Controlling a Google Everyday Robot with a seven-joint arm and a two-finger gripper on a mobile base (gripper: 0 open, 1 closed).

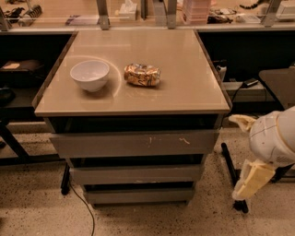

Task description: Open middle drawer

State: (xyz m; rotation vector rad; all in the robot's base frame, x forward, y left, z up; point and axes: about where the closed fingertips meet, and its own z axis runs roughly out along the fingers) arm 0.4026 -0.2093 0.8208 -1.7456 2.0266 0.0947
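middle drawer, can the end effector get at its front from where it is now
Probably yes. The end effector hangs right of the cabinet and apart from it, about level with the cabinet top. Nothing covers the drawer's front; only a black frame leg stands close by.

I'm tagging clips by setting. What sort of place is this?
Probably a lab or workshop: a drawer cabinet with a bowl and snack bag on top, cluttered benches behind, speckled floor. The gripper hangs right of the cabinet, about level with its top.
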